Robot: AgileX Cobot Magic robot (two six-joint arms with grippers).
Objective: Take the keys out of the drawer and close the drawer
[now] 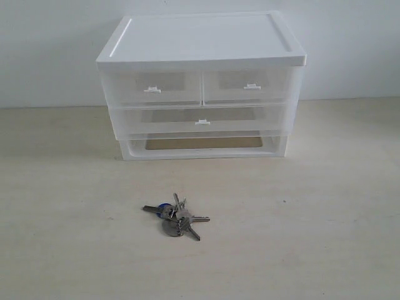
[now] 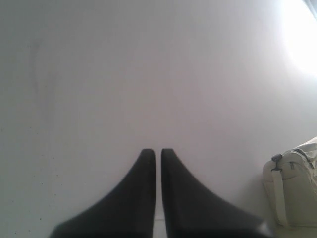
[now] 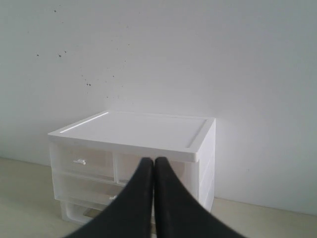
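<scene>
The keys point(image 1: 175, 215), a silver bunch with a blue cap and a round grey fob, lie on the table in front of the cabinet point(image 1: 200, 37). The drawer point(image 1: 247, 87), the right one of the top pair, sits pushed in flush with its twin. No arm shows in the exterior view. My left gripper point(image 2: 158, 152) is shut on nothing and faces a blank white wall. Away from the cabinet point(image 3: 133, 131), my right gripper point(image 3: 152, 161) is shut and empty, level with the cabinet's top edge; the drawer is mostly hidden behind its fingers.
The left top drawer point(image 1: 153, 89) and the full-width drawer point(image 1: 200, 120) below are pushed in. The bottom slot point(image 1: 203, 144) of the cabinet is an open frame. A white wall stands behind. A pale bag point(image 2: 292, 188) shows at the edge of the left wrist view.
</scene>
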